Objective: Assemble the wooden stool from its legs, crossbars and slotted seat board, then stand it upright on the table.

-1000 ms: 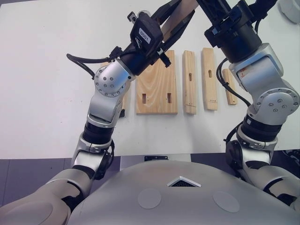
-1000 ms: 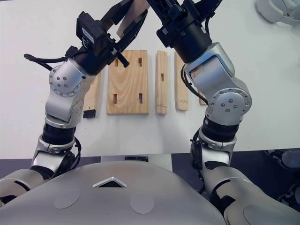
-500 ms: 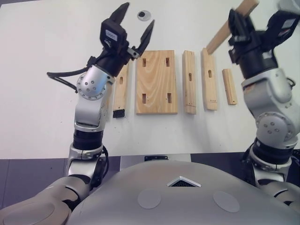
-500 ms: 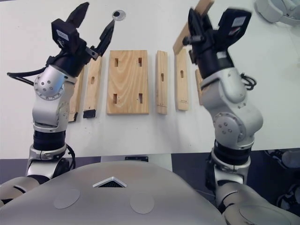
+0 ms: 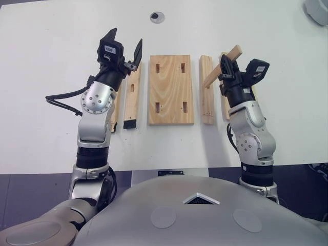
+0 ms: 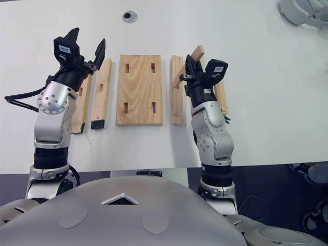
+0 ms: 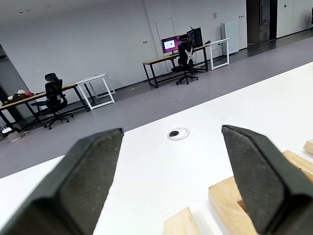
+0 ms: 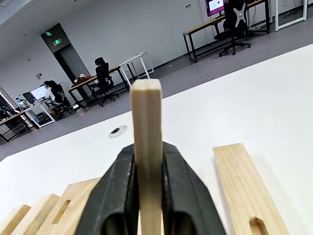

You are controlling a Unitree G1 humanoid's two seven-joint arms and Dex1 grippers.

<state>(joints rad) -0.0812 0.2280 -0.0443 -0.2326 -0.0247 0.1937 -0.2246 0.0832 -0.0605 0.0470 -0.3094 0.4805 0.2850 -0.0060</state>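
The slotted seat board point(image 5: 171, 89) lies flat mid-table. Legs point(image 5: 132, 95) lie left of it, one with a black foot; more legs point(image 5: 206, 100) lie right of it. My left gripper point(image 5: 126, 38) hangs open and empty above the left legs, its fingers point(image 7: 93, 181) wide apart. My right gripper point(image 5: 224, 64) is shut on a wooden crossbar point(image 5: 211, 78), held tilted in the air over the right legs. In the right wrist view the crossbar point(image 8: 146, 147) stands clamped between both fingers point(image 8: 122, 186), with a slotted leg point(image 8: 244, 181) on the table beyond.
A round grommet point(image 5: 157, 17) sits in the white table point(image 5: 51, 128) behind the board. A pale object point(image 5: 318, 7) rests at the far right corner. Bare table stretches to the left and along the front edge.
One second ago both grippers met on the crossbar high over the far side. The left gripper let go and swung left and down; the right arm lowered the crossbar over the right legs.
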